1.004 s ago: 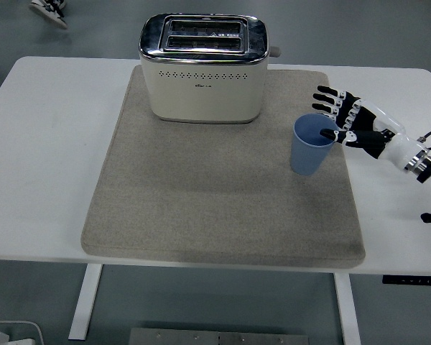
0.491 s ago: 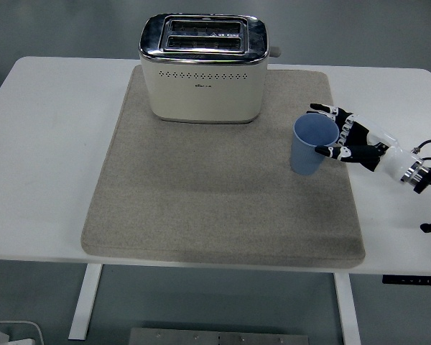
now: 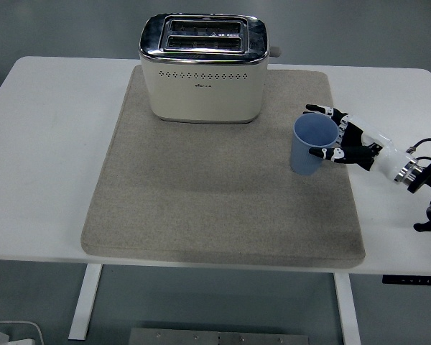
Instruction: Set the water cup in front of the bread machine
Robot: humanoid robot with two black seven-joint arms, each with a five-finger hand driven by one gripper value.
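The toaster (image 3: 203,68) sits at the mat's (image 3: 201,201) far edge; the blue cup (image 3: 310,146) stands upright near its right edge; the right hand (image 3: 339,136) wraps it, apparently grasped; next, likely carry it left before the toaster.

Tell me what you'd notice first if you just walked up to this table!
The big cream toaster with its shiny chrome top, standing at the back of a beige mat. Next, the blue cup standing upright near the mat's right edge, with the black-and-white right robot hand reaching in from the right, its fingers curving around the cup's sides.
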